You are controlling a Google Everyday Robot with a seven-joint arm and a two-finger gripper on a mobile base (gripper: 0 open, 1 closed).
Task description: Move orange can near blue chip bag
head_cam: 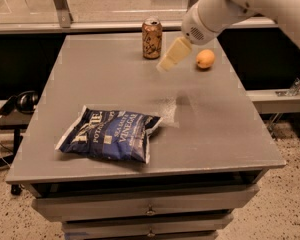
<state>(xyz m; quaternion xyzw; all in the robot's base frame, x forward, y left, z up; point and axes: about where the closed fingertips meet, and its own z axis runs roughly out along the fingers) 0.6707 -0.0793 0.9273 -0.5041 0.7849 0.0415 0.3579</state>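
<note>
The orange can [152, 38] stands upright at the far edge of the grey table [115, 84], near the middle. The blue chip bag [110, 134] lies flat on the near left part of the table, well apart from the can. My gripper [173, 55] hangs from the white arm coming in from the upper right. It is above the table just to the right of the can and a little nearer, not touching it, and holds nothing.
A round orange fruit [205, 59] sits on the table to the right of the gripper. The table has drawers [150, 210] at the front. Black headphones [20, 102] lie on a low ledge to the left.
</note>
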